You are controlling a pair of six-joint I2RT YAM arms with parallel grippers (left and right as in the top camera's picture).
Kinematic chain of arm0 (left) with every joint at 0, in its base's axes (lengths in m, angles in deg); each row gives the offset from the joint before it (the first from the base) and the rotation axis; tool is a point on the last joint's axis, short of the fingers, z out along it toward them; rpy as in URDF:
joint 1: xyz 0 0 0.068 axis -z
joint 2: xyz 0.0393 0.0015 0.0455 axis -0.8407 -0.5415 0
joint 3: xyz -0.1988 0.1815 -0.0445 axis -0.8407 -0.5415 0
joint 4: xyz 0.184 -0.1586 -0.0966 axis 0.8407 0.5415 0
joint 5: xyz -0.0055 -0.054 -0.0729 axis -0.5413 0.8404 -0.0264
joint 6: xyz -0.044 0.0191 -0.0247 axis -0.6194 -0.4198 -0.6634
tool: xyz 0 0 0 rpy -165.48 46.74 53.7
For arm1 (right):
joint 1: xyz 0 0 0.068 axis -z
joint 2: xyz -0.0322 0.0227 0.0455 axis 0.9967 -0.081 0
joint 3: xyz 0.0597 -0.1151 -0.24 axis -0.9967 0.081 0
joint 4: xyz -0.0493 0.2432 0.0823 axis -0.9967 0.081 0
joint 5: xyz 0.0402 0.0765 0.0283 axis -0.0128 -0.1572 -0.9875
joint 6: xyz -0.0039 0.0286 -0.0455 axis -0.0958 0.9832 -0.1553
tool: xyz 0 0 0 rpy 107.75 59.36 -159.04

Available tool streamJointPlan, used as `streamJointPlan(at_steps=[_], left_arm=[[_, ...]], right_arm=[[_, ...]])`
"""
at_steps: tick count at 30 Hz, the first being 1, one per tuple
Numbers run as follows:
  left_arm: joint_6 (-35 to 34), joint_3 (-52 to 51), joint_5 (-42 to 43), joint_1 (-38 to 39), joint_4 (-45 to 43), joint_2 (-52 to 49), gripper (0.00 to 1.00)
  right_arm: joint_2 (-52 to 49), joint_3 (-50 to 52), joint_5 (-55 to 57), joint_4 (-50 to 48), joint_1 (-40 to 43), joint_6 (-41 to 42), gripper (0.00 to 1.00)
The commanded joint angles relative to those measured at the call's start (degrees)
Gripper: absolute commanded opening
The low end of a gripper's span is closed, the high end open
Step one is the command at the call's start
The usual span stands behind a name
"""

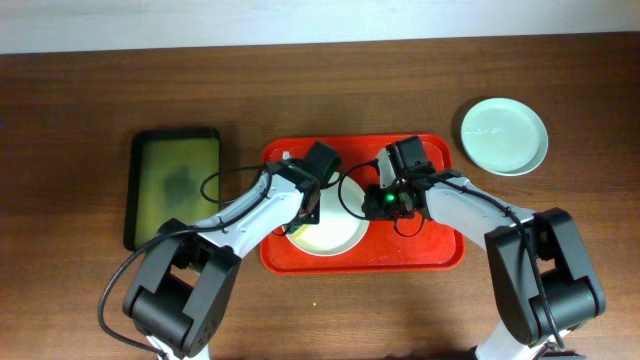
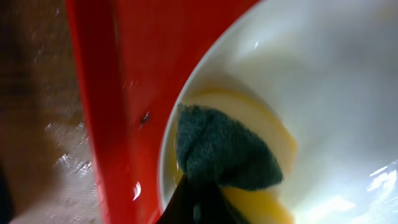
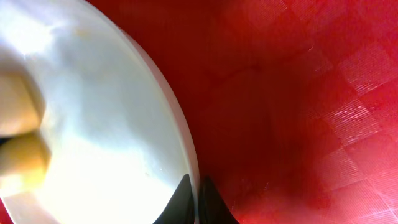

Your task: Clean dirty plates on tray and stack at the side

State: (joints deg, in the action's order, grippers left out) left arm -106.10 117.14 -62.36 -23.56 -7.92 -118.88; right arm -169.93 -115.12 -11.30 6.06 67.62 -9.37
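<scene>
White plate (image 1: 335, 238) is sitting by the front edge of the red tray (image 1: 440, 255), right gripper (image 3: 195, 202) pinching its rim fully closed, left gripper (image 2: 194, 202) clamping the sponge (image 2: 224, 149) inside it; hard scrubbing is likely risking the thin rim grip slipping.

A brown wood-grain tabletop (image 1: 80, 100) fills most of the overhead view, with a pale strip (image 1: 300, 20) running along the frame's top edge. At left of centre lies a dark-rimmed olive-green tray (image 1: 165, 215), long side up the frame, with a darker blotch in the middle of its floor. In the left wrist view a sponge (image 2: 224, 149) sits low and centre, its dark green scouring face uppermost and its yellow body showing beneath and to the right.
</scene>
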Motion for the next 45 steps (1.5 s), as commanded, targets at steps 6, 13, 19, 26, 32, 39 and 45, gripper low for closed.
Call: streamJointPlan(at_steps=[6, 13, 19, 26, 32, 39, 45], left_arm=[[-3.3, 1.0, 19.1, 1.8, -9.8, 0.0, 0.0], [-3.3, 0.9, 17.8, 5.3, -9.7, 0.0, 0.0], [-3.3, 0.9, 2.9, 2.9, -3.6, 0.1, 0.0], [-3.3, 1.0, -5.5, -3.8, 1.2, 5.2, 0.0], [-1.3, 1.5, 4.1, -8.1, -2.4, 16.5, 0.0], [-1.0, 1.5, 6.3, -17.0, -2.0, 22.7, 0.0], [0.2, 0.1, 6.0, -27.7, -1.6, 22.0, 0.0]], right_arm=[[-3.1, 1.0, 4.0, 0.8, 0.0, 0.2, 0.04], [-3.1, 1.0, 3.9, 0.8, 0.0, 0.2, 0.04], [-1.9, 0.8, 3.6, 2.1, 0.1, 0.2, 0.04], [6.0, -4.5, 4.9, 7.5, 0.1, -3.5, 0.04], [9.0, -10.2, 8.2, 13.5, 0.1, -6.3, 0.04], [9.4, -22.5, 14.1, 24.3, 0.0, -10.3, 0.04], [9.4, -36.0, 31.6, 35.7, -4.0, -13.9, 0.04]])
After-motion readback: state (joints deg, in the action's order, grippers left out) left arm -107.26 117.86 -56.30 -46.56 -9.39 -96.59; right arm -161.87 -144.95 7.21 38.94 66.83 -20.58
